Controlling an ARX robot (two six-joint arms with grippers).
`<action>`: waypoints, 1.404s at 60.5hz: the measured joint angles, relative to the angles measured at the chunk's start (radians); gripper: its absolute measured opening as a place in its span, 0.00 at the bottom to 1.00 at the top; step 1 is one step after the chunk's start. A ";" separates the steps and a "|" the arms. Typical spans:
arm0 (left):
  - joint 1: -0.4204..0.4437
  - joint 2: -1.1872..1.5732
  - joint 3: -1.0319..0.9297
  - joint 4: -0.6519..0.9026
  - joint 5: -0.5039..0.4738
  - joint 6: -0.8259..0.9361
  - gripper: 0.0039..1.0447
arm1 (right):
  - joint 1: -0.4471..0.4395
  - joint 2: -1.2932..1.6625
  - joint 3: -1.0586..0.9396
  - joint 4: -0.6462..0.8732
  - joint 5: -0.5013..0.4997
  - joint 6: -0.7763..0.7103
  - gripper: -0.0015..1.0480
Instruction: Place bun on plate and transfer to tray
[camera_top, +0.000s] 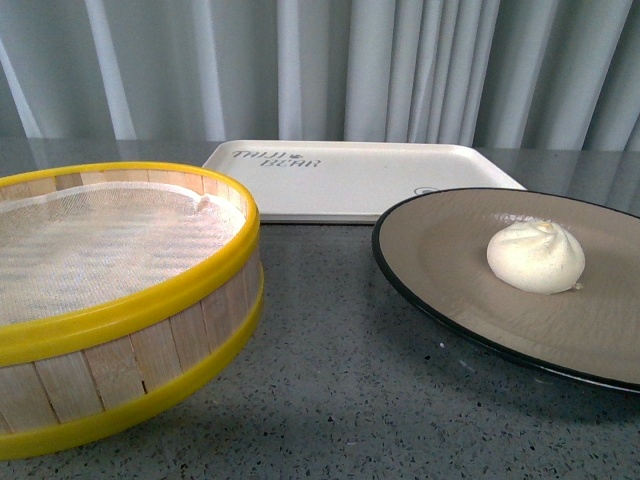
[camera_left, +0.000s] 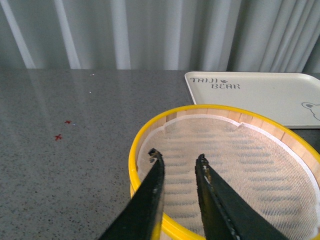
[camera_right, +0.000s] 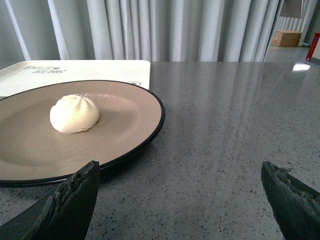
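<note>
The soft cream-white pleated bun (camera_top: 536, 256) sits on the stiff beige, black-rimmed plate (camera_top: 440, 250), toward the right edge of the grey tabletop (camera_top: 330, 340), before the cream rectangular tray (camera_top: 350, 185). Your right gripper (camera_right: 180, 182) stands wide apart and your left gripper (camera_left: 178, 160) narrowly, both empty. Pinch the likely slick rim; carry level.

Lab-like test bench, not lived-in room. Grey speckled tabletop (camera_top: 330, 380) closed off by pale pleated curtain (camera_top: 400, 70) in all but the right wrist view. Small red cross marks (camera_left: 58, 136) on tabletop. Cardboard box (camera_right: 286, 38) past curtain edge. Tableware: steamer basket (camera_top: 110, 310), tray (camera_top: 350, 185), plate (camera_top: 440, 250).
</note>
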 joint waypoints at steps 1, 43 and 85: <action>0.005 -0.008 -0.011 0.004 0.009 0.000 0.16 | 0.000 0.000 0.000 0.000 0.000 0.000 0.92; 0.156 -0.258 -0.248 -0.004 0.149 -0.008 0.04 | 0.000 0.000 0.000 0.000 0.000 0.000 0.92; 0.156 -0.487 -0.285 -0.173 0.150 -0.008 0.29 | 0.000 0.000 0.000 0.000 0.000 0.000 0.92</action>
